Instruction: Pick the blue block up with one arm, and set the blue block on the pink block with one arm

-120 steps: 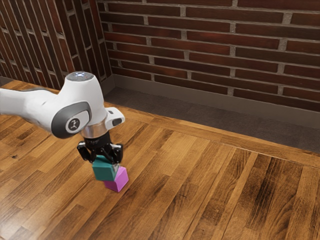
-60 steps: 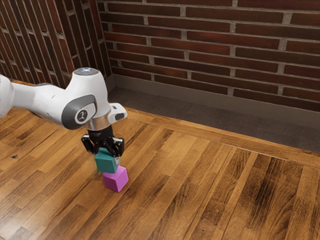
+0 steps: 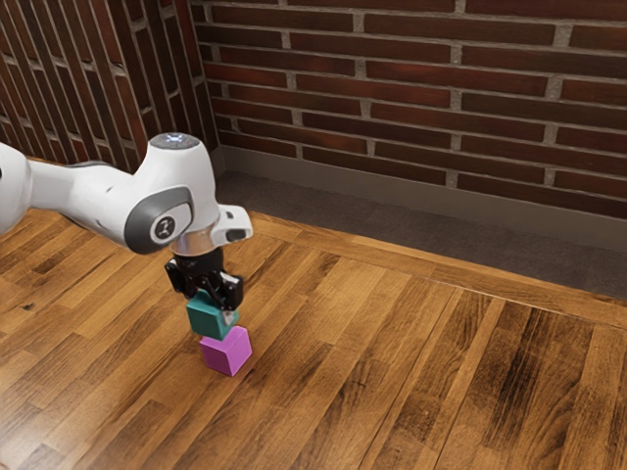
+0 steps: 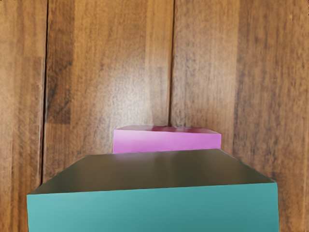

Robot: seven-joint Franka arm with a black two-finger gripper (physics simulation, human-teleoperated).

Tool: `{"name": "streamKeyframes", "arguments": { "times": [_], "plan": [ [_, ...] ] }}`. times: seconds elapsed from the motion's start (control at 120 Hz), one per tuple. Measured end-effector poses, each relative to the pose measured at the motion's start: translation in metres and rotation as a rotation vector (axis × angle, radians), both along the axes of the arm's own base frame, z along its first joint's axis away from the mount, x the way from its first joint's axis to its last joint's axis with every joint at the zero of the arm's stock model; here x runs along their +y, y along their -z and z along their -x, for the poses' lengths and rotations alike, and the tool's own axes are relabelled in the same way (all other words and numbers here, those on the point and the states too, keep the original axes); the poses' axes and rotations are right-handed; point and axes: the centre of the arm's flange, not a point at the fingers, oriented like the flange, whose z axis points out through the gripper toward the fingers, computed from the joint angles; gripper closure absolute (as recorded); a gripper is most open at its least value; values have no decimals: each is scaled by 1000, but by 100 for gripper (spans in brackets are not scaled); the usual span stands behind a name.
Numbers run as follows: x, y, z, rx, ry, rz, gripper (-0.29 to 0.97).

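Exterior view, left of centre in the frame: the white arm reaches in from the left edge, its black hand clamped on the blue block with a finger on each side; the block reads teal. It sits directly over the pink block on the wooden counter, at or just above the top face — contact cannot be told. Wrist view: blue block close under the hand, pink block partly covered beneath it.

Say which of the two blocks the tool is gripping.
The blue block, clamped in the tool; the pink block sits free on the table beneath it.
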Motion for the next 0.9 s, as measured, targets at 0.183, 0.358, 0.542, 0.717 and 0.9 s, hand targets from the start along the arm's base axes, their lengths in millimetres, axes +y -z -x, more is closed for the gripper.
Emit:
{"name": "streamKeyframes", "arguments": {
  "times": [0.183, 0.358, 0.542, 0.717, 0.9],
  "plan": [
    [4, 4, 3, 13, 40, 1, 32],
    [7, 4, 1, 12, 65, 3, 32],
    [6, 7, 0, 12, 87, 9, 32],
    [-2, 10, -1, 10, 117, 12, 32],
    [-9, 7, -2, -1, 145, 16, 19]
  ]
}}
